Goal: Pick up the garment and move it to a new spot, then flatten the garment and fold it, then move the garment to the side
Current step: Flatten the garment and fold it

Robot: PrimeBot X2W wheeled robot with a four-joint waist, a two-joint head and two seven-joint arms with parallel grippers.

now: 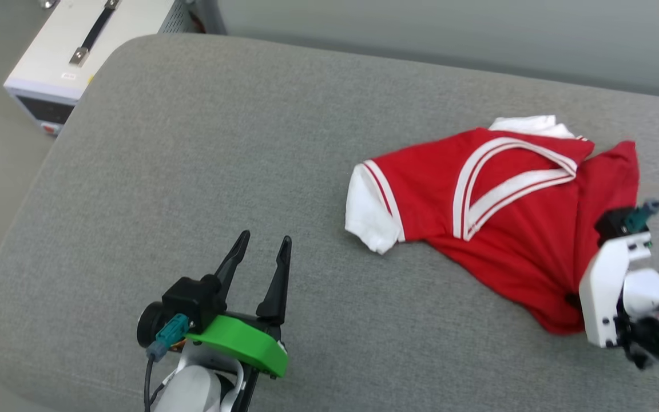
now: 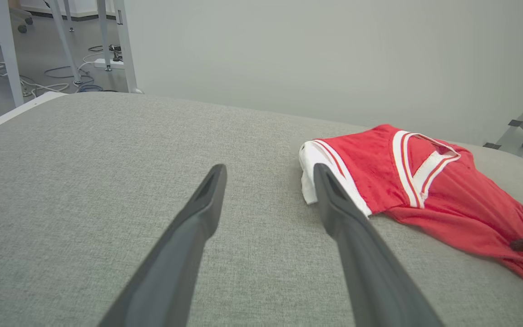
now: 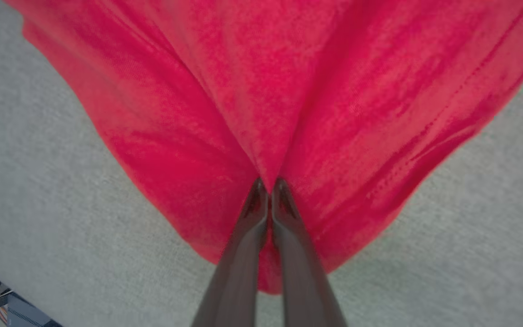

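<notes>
**Left tool (image 1: 266, 236) released; right tool (image 3: 269, 182) grasping garment (image 1: 421, 189)**

1. Left tool: nearest item, lower left of the head view. Green mount, two dark fingers spread apart with nothing between them. It sits over the bare grey fabric worktop (image 1: 192, 143), apart from the garment.
2. Right tool: lower right. Fingers are pinched together on a fold of red cloth near the hem, and the cloth rises in a ridge from the tips.
3. Garment: lies crumpled on the right half of the worktop. One white sleeve (image 1: 366, 212) points left and the striped neck trim (image 1: 478, 189) faces up. More white cloth (image 1: 527, 125) shows at its far edge.
4. White case (image 1: 78, 51) with a black handle, beyond the far left corner.
5. Pale wall (image 1: 478, 34) behind.
</notes>
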